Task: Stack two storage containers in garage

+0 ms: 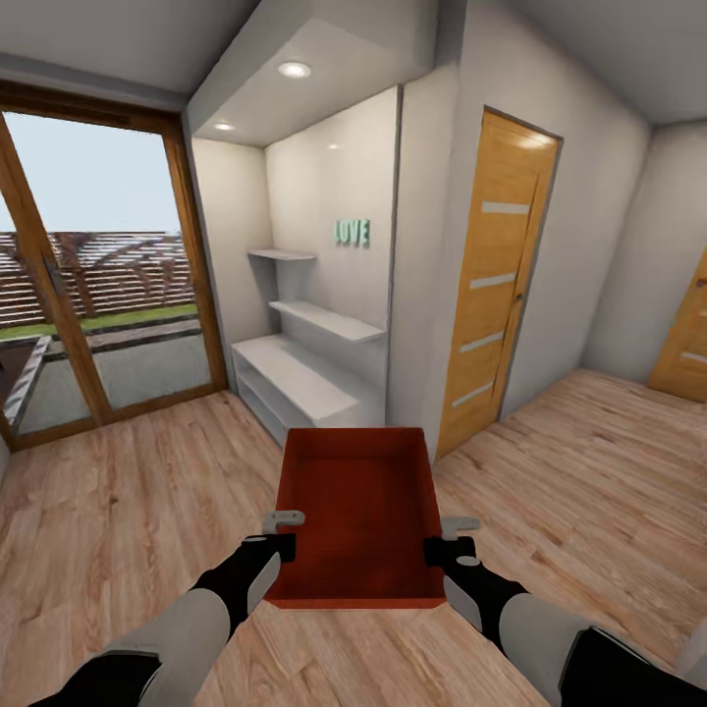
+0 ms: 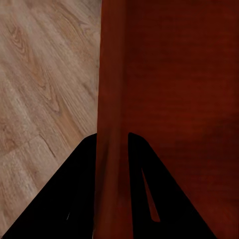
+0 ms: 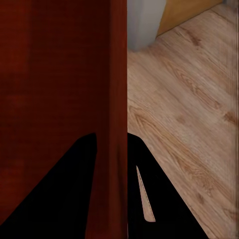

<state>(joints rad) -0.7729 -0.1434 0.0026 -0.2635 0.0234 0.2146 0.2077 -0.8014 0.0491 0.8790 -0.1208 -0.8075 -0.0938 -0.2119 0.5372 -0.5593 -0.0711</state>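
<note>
The orange-red bin (image 1: 357,516) hangs between the arms above the wood floor (image 1: 128,511), long axis pointing ahead toward the white shelf unit, with the left tool (image 1: 282,535) and right tool (image 1: 444,541) each clamped on a side wall.

Both arms extended, left hand (image 1: 281,535) and right hand (image 1: 444,540) clamped.

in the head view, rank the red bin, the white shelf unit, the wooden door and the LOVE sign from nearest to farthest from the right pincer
1. Red bin, gripped by the right pincer.
2. Wooden door, ahead right.
3. White shelf unit, ahead left; too close to call against the door.
4. LOVE sign, back wall.
</note>
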